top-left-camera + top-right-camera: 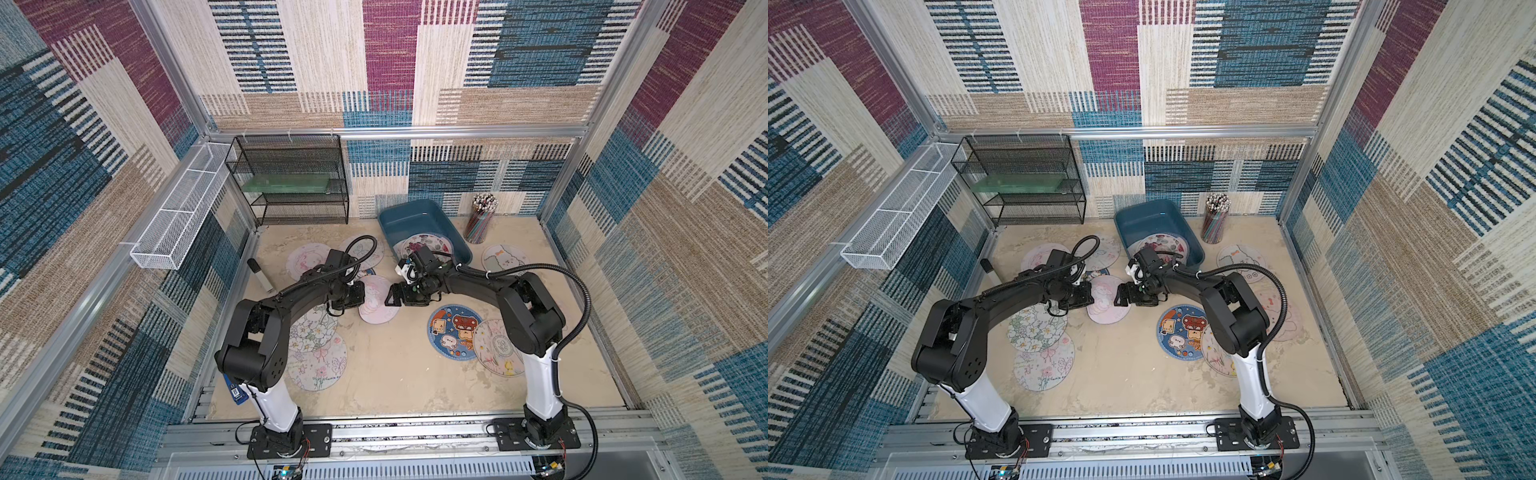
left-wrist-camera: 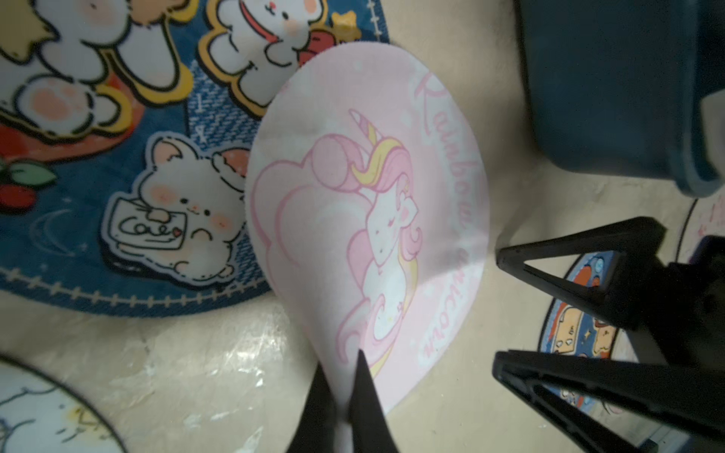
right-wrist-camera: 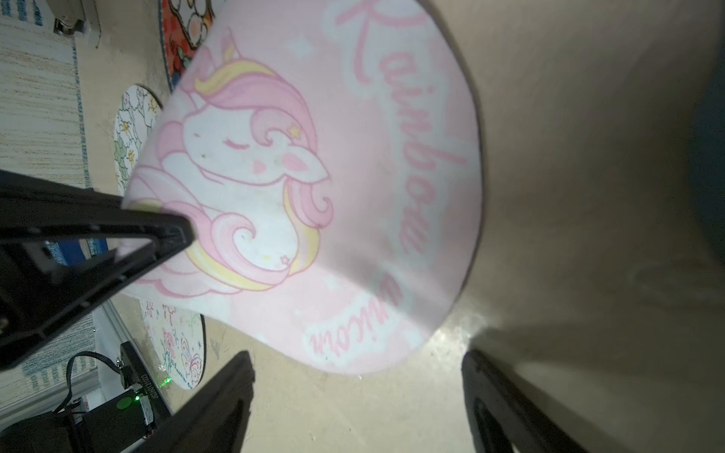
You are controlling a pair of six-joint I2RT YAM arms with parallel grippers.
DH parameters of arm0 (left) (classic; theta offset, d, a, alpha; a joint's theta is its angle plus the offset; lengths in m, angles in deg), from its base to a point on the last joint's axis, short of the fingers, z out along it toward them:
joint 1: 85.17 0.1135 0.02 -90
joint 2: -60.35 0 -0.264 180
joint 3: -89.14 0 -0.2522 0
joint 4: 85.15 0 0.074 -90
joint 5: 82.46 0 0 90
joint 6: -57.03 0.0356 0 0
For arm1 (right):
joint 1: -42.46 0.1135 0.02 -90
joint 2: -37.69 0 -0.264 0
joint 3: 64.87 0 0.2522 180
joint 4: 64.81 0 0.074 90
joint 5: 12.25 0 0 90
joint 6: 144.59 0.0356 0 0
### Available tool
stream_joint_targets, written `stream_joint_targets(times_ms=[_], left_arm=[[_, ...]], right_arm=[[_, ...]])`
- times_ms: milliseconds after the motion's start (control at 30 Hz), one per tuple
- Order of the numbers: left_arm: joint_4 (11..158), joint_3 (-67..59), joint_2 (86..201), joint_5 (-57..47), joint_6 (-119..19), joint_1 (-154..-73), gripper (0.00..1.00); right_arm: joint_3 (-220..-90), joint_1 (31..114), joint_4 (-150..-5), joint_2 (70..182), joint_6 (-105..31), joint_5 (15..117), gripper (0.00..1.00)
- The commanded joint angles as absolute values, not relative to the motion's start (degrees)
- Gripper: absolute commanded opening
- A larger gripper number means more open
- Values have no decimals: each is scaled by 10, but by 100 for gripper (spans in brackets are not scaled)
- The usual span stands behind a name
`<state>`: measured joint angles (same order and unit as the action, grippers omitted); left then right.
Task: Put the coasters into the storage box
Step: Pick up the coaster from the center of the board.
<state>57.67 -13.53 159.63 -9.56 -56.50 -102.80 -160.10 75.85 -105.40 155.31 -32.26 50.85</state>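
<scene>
Pinching one edge of the pink coaster (image 2: 368, 219), the left pincer (image 2: 341, 376) is closed tight on it. The coaster bows, its gripped side raised off the table (image 2: 196, 372). Facing it from the opposite edge, the right pincer (image 3: 357, 355) stands wide and holds nothing. The coaster's rim lies just before its jaws, and I cannot tell whether they touch. The pink coaster partly overlaps a blue coaster (image 2: 117, 255). In both top views the box (image 1: 409, 220) sits at the back, near the right pincer, with more than one coaster (image 1: 424, 245) inside. Other coasters (image 1: 318, 365) lie scattered on the table around both arms.
</scene>
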Motion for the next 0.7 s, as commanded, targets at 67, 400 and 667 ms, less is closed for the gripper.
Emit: stream_joint_targets(times_ms=[67, 400, 667], left_arm=[[556, -113, 1570, -104, -568, -1032, 0], [528, -48, 1541, -115, -565, -1058, 0], [504, 48, 1553, -127, -571, -1078, 0]], right_arm=[[-1557, 747, -1034, 1503, -292, 493, 90], [-1468, 718, -1006, 1391, -273, 482, 92], [-1417, 688, -1012, 1320, -274, 479, 93]])
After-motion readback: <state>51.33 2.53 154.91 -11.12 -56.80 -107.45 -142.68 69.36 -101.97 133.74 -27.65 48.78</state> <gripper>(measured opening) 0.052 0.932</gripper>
